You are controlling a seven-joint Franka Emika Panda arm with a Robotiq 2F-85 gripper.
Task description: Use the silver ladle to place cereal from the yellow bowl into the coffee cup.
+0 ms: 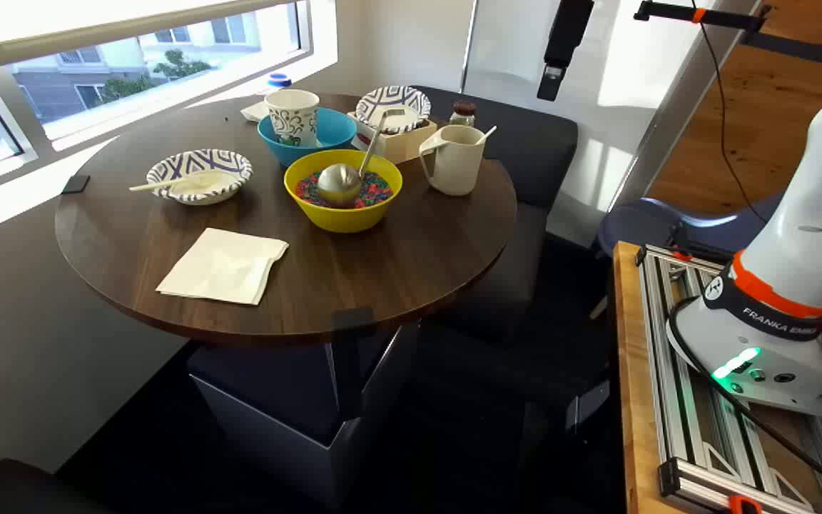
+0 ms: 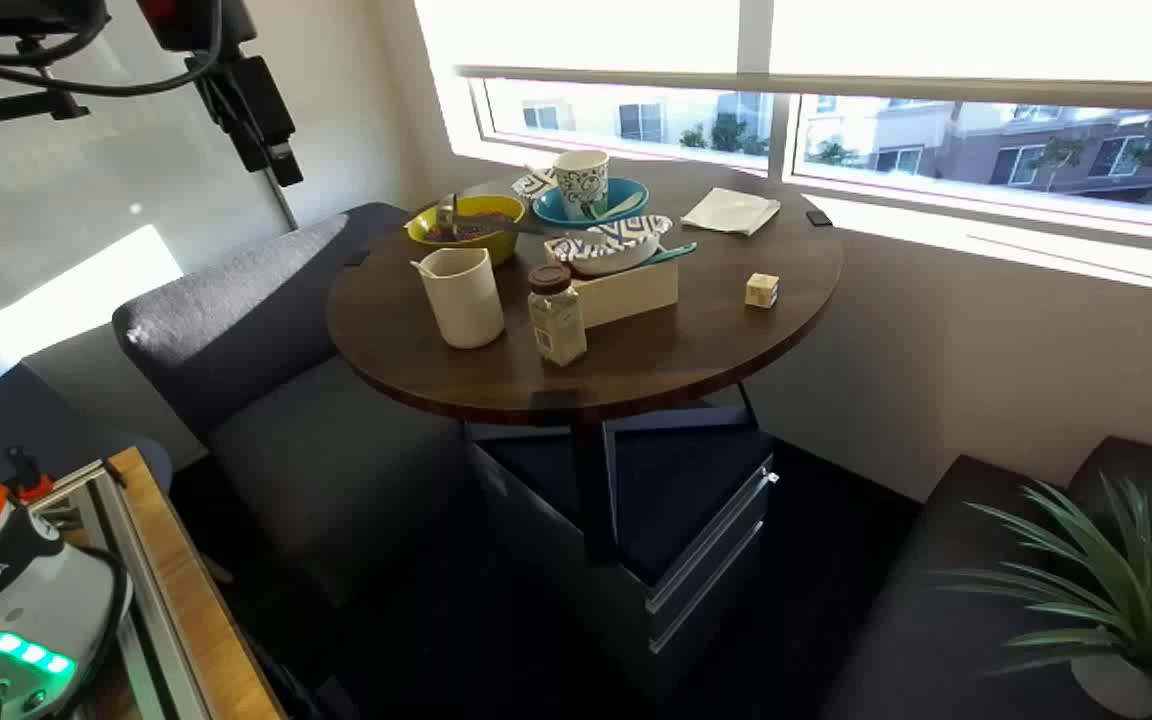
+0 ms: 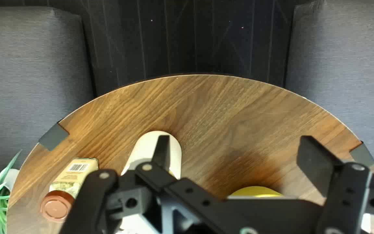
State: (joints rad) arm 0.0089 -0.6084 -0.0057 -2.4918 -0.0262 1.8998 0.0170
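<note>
Two gripper fingers stand wide apart, brown tabletop stretching between the yellow bowl and the curved edge

The robot's smooth, rounded white arm joins its white base at an orange band and a black collar printed with white "FRANKA EMIKA" lettering and a round logo. Green lights glow on the base near round fittings. A thick black cable curves past black housing. The black gripper has flat, plate-like fingers on jointed bars with silvery pin heads and small holes.
</note>
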